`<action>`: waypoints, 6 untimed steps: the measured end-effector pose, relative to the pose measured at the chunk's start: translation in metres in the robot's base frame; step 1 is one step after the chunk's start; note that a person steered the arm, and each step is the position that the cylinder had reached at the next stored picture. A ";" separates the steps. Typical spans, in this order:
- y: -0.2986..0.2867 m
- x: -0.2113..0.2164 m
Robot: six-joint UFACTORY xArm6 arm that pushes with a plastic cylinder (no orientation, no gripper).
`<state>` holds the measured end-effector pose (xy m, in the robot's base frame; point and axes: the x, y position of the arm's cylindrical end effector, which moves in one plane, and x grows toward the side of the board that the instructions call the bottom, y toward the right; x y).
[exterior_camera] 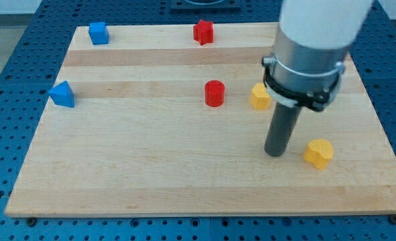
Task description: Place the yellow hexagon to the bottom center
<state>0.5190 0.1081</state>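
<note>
A yellow heart-shaped block [318,153] lies on the wooden board [151,167] at the view's lower right. My tip [275,153] rests on the board just to its left, a small gap apart. A second yellow block [259,96] lies above my tip, next to the arm's grey collar, which partly covers it; I cannot make out its shape.
A red cylinder [214,93] sits left of the second yellow block. A red star [203,31] and a blue cube [98,33] lie near the top edge. A blue triangular block [62,94] lies at the left edge.
</note>
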 end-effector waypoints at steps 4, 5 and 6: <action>0.094 0.039; 0.094 0.039; 0.080 0.039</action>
<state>0.5578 0.1881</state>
